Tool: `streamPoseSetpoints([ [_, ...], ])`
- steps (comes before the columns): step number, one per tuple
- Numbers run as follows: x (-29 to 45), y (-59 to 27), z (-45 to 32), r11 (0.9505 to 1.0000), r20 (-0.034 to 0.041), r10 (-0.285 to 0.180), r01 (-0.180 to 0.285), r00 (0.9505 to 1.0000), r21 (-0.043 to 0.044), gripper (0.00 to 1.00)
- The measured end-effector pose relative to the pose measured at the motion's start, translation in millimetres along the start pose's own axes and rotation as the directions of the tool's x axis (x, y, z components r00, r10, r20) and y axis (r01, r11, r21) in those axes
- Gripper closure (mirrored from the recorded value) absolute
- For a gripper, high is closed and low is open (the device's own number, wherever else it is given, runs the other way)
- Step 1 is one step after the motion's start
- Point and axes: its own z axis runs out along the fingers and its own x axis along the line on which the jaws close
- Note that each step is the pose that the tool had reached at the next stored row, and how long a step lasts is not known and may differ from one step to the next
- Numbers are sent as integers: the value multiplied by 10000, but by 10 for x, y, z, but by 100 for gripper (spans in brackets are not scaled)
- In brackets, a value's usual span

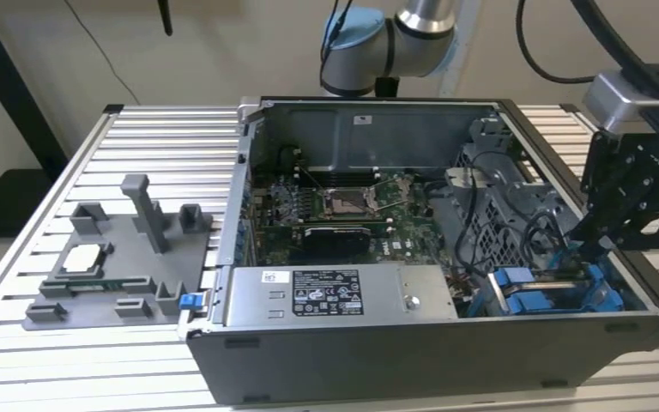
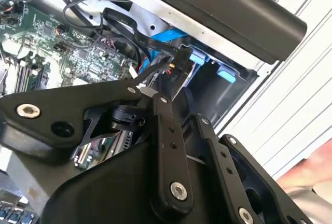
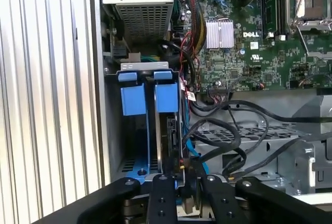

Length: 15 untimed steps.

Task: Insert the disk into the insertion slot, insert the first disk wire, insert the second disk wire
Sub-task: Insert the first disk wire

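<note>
1. Slatted aluminium bench (image 1: 135,129) is carrying an open dark grey metal computer case (image 1: 421,352).
2. We are seeing the silver-grey disk (image 3: 167,99), framed by its blue plastic carrier, sitting upright inside the narrow grey metal insertion slot (image 3: 148,67).
3. We are watching the black end effector (image 3: 182,180) held open over the disk's end.

Exterior view high over computer case (image 1: 421,352); both wrist views close (shared ground) on drive cage (image 3: 148,67) (image 2: 220,94).
</note>
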Motion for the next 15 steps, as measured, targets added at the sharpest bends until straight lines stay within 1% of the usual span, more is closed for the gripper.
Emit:
streamPoseSetpoints([
  [5, -8, 2, -55, 10000, -19, 2, -2, 10000, 1, 0],
  [9, -9, 2, -57, 10000, -20, 1, -1, 10000, 1, 0],
  [15, -16, -84, -60, 10000, -20, 2, -2, 10000, 1, 0],
])
